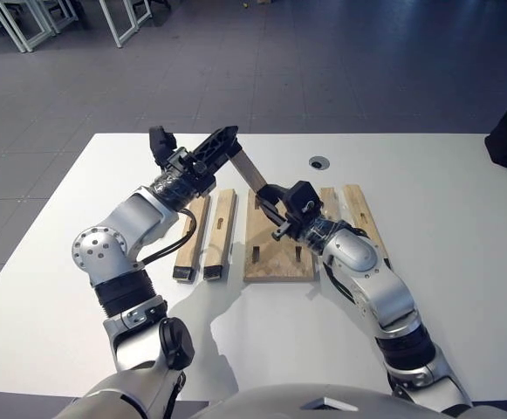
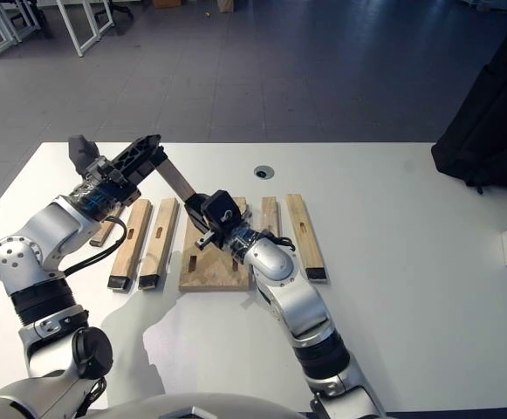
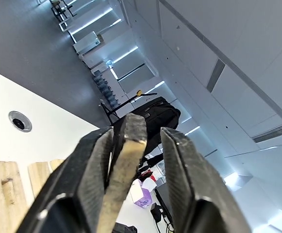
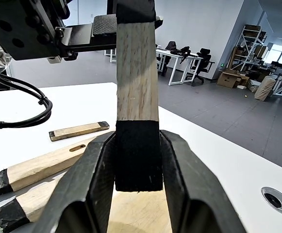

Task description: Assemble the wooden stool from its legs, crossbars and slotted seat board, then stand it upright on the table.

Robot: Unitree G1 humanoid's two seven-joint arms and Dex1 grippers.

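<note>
Wooden crossbar [image 1: 251,171] off table, tilted, above back edge of seat board [image 1: 275,264] at table [image 1: 462,236] centre. left gripper [image 1: 227,140] closing on upper end, right gripper [image 1: 269,196] clamped on lower black-tipped end. Legs flat beside board.

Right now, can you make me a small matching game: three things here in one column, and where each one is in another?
1. raised wooden bar
2. seat board
3. cable hole

a. lies flat on the table
b. set into the table, beyond the wooden parts
c. held tilted, left gripper on one end, right gripper on the other

Pairs: 1-c, 2-a, 3-b
</note>
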